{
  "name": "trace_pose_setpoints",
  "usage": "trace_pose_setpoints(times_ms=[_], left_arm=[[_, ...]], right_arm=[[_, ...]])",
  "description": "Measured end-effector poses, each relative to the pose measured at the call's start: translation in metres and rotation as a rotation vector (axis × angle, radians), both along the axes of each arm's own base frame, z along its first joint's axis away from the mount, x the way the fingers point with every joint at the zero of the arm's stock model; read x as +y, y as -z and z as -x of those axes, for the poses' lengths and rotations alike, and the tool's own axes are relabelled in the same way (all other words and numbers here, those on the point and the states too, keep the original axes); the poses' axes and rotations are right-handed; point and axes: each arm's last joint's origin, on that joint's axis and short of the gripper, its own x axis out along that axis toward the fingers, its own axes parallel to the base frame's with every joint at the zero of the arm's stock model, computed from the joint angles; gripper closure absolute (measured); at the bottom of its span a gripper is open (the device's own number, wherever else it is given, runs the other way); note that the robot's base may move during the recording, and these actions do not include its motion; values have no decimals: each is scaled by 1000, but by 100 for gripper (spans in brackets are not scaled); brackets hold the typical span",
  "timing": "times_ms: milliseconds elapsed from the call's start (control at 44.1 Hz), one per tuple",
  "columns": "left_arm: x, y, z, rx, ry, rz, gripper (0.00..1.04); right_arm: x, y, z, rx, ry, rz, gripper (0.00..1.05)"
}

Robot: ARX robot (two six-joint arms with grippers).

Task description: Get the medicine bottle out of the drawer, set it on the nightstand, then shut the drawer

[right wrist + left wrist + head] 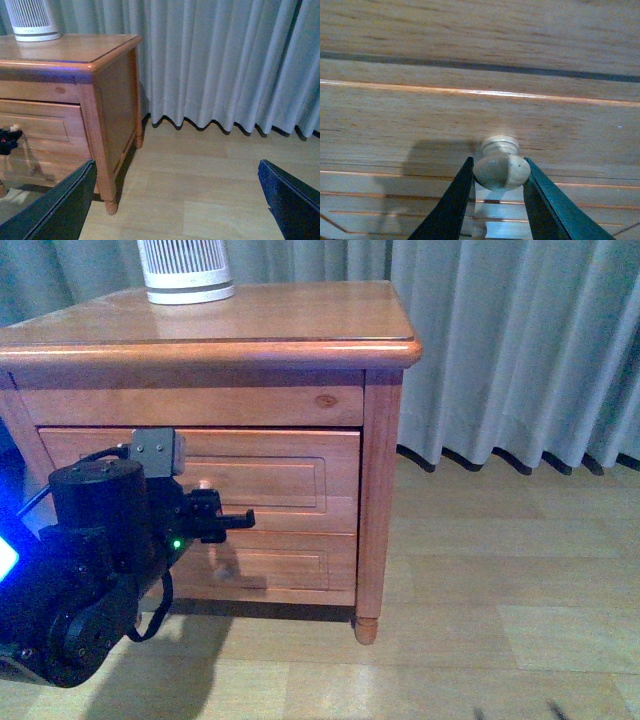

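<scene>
The honey-brown nightstand (300, 325) stands ahead of me, and its corner post also shows in the right wrist view (107, 95). Its upper drawer (285, 475) sits slightly forward of the frame, with none of its interior visible. My left gripper (207, 508) is shut on that drawer's round wooden knob (501, 170), one dark finger (451, 200) on each side of it. My right gripper (177, 200) hangs open over bare floor to the right of the cabinet, holding nothing. The medicine bottle is out of view.
A white ribbed appliance (187, 270) stands at the back left of the nightstand top. The lower drawer (285, 565) is closed. Grey curtains (520, 340) hang behind and to the right, and pale wooden floor (500, 590) stretches to the right.
</scene>
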Motion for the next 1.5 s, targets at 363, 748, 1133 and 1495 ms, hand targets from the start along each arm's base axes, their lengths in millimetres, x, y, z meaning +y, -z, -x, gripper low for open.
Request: trace_pose_setpoints(times_ms=[363,748,1133,1495], left_arm=[[5,2,48,21,-23,13,80],[9,-1,111,82,-40,11,80],[8,0,114,89,-31,10,80],[8,0,114,90,-31,10,80]], right_arm=[[0,0,0,0,0,0,7],[0,0,0,0,0,0,7],[0,0,0,0,0,0,7],[0,0,0,0,0,0,7]])
